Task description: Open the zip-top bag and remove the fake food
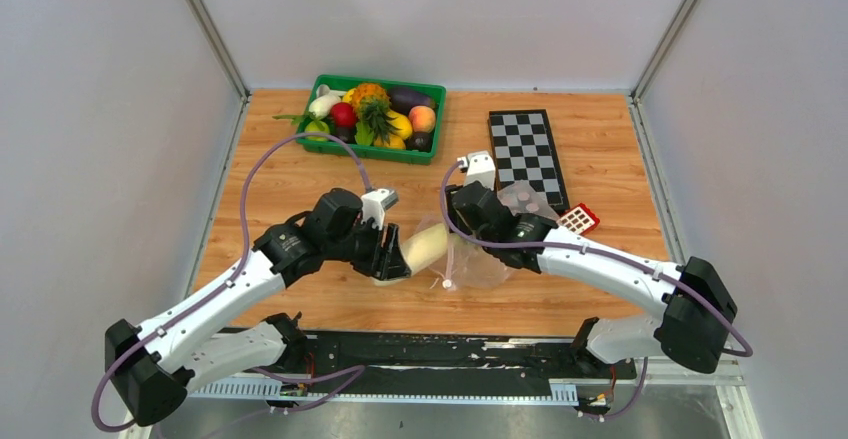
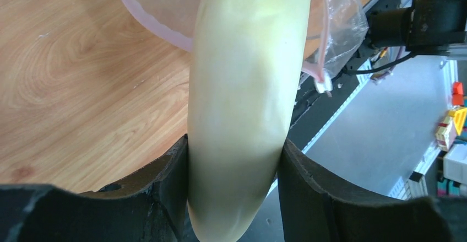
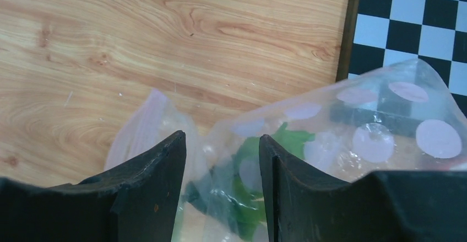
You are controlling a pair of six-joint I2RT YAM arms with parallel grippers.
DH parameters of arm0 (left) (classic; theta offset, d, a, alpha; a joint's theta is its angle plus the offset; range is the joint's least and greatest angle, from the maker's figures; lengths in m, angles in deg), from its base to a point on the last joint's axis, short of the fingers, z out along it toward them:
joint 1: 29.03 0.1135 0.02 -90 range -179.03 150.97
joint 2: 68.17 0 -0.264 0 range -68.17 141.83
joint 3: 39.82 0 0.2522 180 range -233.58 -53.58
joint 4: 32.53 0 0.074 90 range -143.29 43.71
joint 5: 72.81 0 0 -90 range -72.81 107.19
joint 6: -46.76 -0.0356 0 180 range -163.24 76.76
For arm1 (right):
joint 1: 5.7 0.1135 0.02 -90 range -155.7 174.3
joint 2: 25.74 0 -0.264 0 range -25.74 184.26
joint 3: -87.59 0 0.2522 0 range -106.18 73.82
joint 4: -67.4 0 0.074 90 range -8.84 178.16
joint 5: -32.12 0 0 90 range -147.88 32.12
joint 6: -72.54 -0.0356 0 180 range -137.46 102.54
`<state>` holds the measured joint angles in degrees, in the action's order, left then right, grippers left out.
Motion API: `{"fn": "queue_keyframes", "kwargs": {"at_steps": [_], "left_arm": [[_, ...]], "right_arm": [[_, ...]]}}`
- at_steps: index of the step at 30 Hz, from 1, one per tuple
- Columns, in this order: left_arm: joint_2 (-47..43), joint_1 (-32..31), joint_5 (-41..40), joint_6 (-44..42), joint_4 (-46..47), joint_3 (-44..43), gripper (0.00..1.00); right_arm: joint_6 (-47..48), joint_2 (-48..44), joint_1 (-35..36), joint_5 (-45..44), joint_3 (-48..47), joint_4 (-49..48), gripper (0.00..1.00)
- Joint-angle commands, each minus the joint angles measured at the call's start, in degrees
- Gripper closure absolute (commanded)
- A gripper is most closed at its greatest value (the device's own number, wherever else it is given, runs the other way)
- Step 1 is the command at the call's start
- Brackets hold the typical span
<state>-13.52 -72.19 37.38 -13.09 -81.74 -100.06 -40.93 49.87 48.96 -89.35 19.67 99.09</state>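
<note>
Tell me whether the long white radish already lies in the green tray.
No, the radish is clamped between the left jaws, above the table.

Links (image 1: 205, 314): I see white shells, black joints.
Cables (image 1: 300, 139): purple, trailing behind my fingers (image 3: 148, 192).
Fingers: matte black.

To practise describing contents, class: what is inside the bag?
Through the clear bag a green leafy piece shows. The radish, held in the left pincer, sits at its mouth. Folds, dots and glare hide anything else.
</note>
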Motion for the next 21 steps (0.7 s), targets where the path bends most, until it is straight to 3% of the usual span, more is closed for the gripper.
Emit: {"fn": "queue_keyframes", "kwargs": {"at_steps": [1, 8, 11, 16, 21], "left_arm": [[-1.8, -0.3, -6.9, -3.9, -4.6, -5.3, 1.00], [-2.0, -0.2, -27.3, -5.4, -19.7, -14.2, 1.00], [-2.8, -0.2, -31.1, -7.1, -23.6, -17.8, 1.00], [-4.0, -0.2, -34.7, -7.8, -25.2, -21.2, 1.00], [-1.8, -0.2, -40.8, -8.0, -20.1, -21.6, 1.00]], "right_arm": [[-1.2, -2.6, -0.6, -3.1, 1.1, 2.5, 0.48], [-1.3, -8.6, -4.1, -4.8, 5.8, 4.0, 0.47], [-1.2, -9.9, -5.8, -3.9, 7.6, 3.0, 0.47], [-0.7, -10.1, -6.7, -2.6, 8.4, 2.5, 0.45], [1.6, -14.8, -6.7, -1.9, 7.3, 3.9, 0.40]]}}
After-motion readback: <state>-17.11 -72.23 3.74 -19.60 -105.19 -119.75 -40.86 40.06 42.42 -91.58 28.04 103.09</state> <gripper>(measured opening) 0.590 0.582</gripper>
